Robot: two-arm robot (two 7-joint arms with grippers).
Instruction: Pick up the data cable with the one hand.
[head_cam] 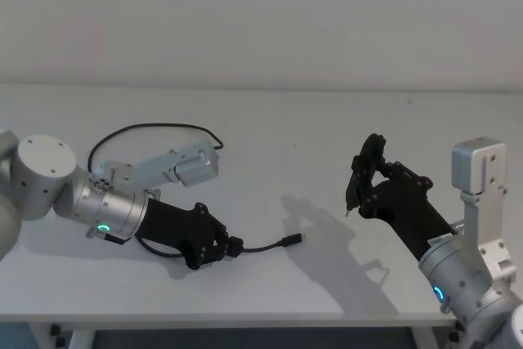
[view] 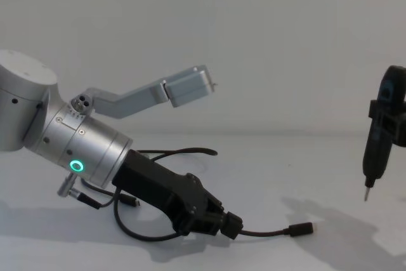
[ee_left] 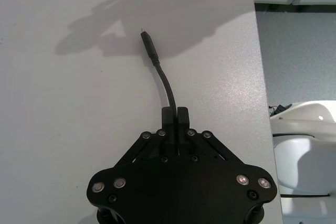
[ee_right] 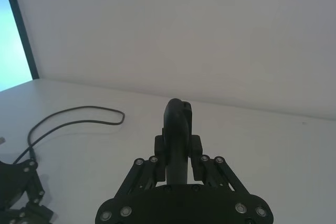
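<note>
The data cable point(head_cam: 265, 246) is thin and black. It curls in a loop behind my left arm and runs forward to a small plug point(head_cam: 292, 240). My left gripper point(head_cam: 233, 245) is low over the white table and shut on the cable a short way behind that plug. In the left wrist view the cable point(ee_left: 165, 80) sticks out from between the closed fingertips of the left gripper point(ee_left: 175, 113). The chest view shows the gripper point(view: 231, 225) with the cable end point(view: 266, 231) close to the tabletop. The far loop point(ee_right: 79, 116) lies flat on the table.
My right gripper point(head_cam: 368, 187) hangs raised at the right, shut on a black tool point(view: 374, 150) with a thin metal tip pointing down. The table's front edge point(head_cam: 245, 316) runs close below the left gripper. A table edge point(ee_left: 262, 103) also borders the left wrist view.
</note>
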